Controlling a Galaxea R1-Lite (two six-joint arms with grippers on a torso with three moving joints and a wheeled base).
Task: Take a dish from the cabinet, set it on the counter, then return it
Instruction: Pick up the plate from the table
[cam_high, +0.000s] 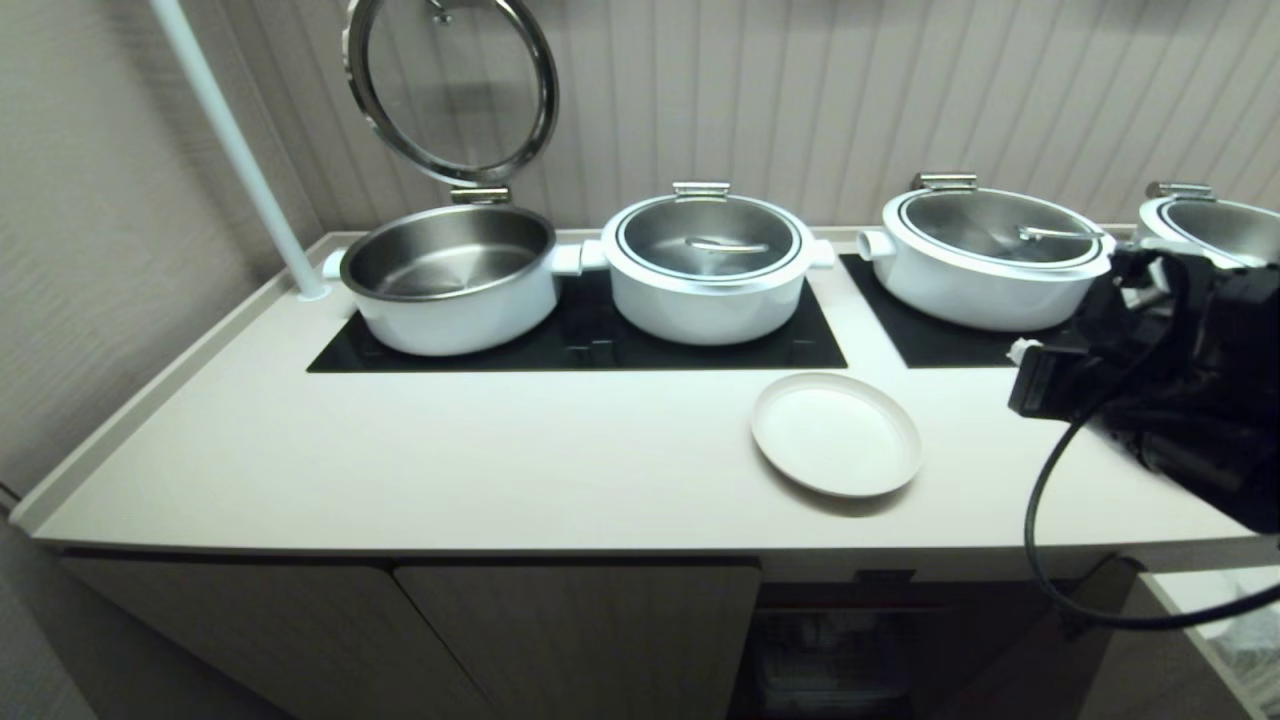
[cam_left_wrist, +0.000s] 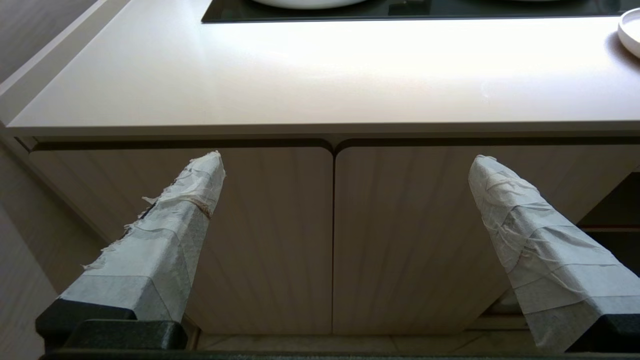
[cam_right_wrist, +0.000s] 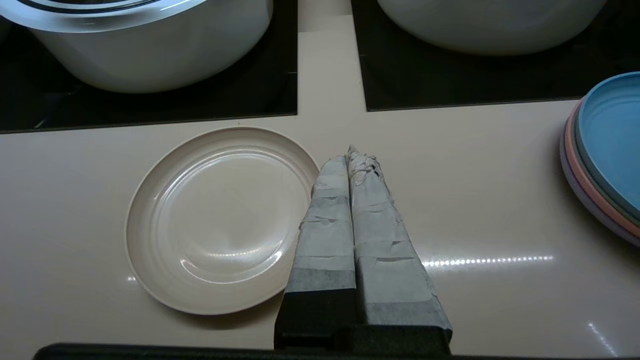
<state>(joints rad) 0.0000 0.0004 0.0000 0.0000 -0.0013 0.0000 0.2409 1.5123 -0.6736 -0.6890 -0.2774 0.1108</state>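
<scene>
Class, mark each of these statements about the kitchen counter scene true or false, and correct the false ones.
1. The dish lies flat on the counter. True.
2. The right gripper is clamped on the dish. False: its fingers are shut on nothing, beside the rim.
3. The leftmost pot has its lid raised. True.
4. The left gripper is shut. False: its fingers stand wide apart, facing the cabinet doors.
5. Pastel plates are stacked on the dish. False: they sit apart.

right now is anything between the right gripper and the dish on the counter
Nothing visible. The shut right gripper sits just beside the dish rim, with only bare counter around them.
</scene>
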